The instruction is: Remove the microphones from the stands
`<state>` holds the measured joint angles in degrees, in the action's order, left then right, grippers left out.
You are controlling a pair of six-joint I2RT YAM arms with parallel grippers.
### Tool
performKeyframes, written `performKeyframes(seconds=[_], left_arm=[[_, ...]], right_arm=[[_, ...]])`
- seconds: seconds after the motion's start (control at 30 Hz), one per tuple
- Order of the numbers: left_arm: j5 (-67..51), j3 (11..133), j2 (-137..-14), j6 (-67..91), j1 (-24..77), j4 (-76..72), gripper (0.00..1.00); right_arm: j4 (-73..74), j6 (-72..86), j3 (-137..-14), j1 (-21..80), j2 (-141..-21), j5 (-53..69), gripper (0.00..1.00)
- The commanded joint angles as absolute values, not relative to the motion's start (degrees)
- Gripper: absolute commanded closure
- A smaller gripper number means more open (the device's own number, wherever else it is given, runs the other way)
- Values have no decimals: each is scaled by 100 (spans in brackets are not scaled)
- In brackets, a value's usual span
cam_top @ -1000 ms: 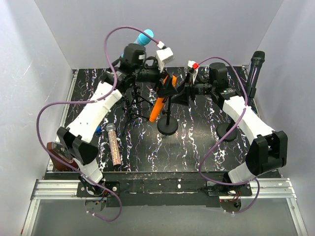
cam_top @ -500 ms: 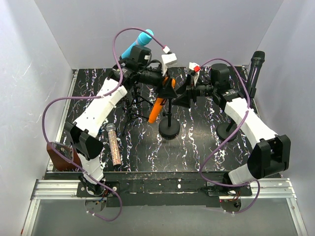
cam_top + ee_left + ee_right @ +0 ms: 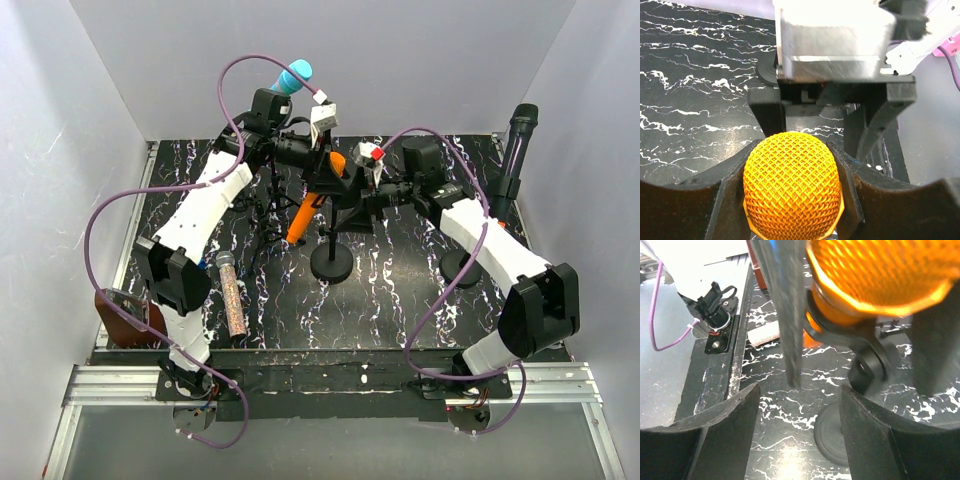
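Left wrist view: the orange microphone (image 3: 792,185) has its mesh head clamped between the left gripper's (image 3: 790,189) fingers, its body tilted in the stand (image 3: 331,264). The right gripper (image 3: 800,407), jaws apart, hangs just below that head.

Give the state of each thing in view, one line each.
orange microphone, clipped in stand, head gripped.
left gripper, shut on orange microphone.
right gripper, open, empty.
stand, upright on its base.
blue microphone, on tripod stand.
black microphone, standing upright.
silver-headed microphone, lying on table.
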<state>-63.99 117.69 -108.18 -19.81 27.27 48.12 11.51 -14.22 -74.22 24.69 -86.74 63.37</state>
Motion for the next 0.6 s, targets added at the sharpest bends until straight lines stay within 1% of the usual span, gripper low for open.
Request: performKeyframes(seconds=[0.0, 0.1, 0.23, 0.3, 0.37, 0.47, 0.57], left_arm=[[-6891, 11743, -10433, -2293, 2777, 4561, 64], [-6821, 11672, -10362, -2522, 2777, 4719, 63], [-6733, 11593, -10266, -2786, 2777, 4878, 60], [-6593, 11593, -10231, -3023, 2777, 5097, 60], [-6469, 11610, -10195, -3453, 2777, 5378, 60], [-6442, 11689, -10195, -3691, 2777, 5598, 59], [-6451, 11768, -10222, -3727, 2777, 5695, 59]], right_arm=[[335, -986, -7295, 2681, -8727, 6162, 30], [62, -660, -7251, 2663, -8833, 5934, 33], [-176, -633, -7242, 2663, -8921, 5836, 37], [-19, -685, -7329, 2654, -8939, 5906, 39], [455, -965, -7426, 2628, -8869, 6038, 40], [747, -1213, -7287, 2540, -8658, 5898, 40], [537, -1037, -7049, 2470, -8569, 5827, 36]])
